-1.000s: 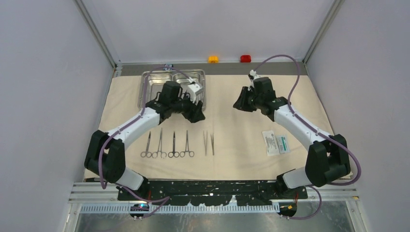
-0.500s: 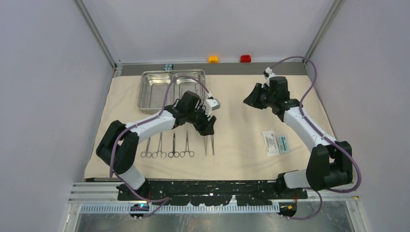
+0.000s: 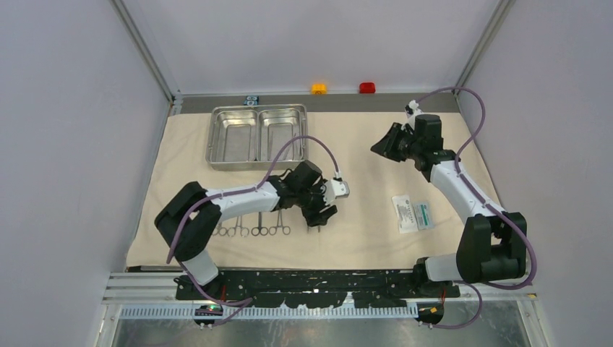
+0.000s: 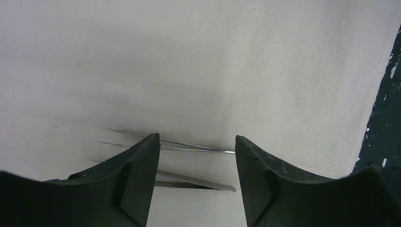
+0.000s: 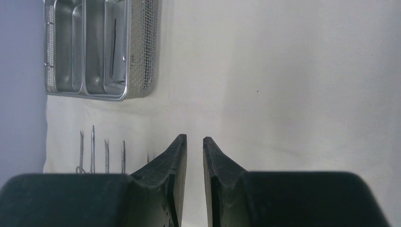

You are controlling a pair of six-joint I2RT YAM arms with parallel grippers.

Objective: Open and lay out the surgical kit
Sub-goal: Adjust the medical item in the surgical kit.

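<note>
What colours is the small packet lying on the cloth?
White with a green panel; the packet shows best in the top external view.

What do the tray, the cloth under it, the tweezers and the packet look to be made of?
Tray: likely stainless steel, polished; it mirrors the light.
Cloth: matte beige, seemingly fabric; soft shading, no shine.
Tweezers: thin bright metal, glinting along the edges.
Packet: white and green, perhaps paper or plastic; too small to tell.
</note>
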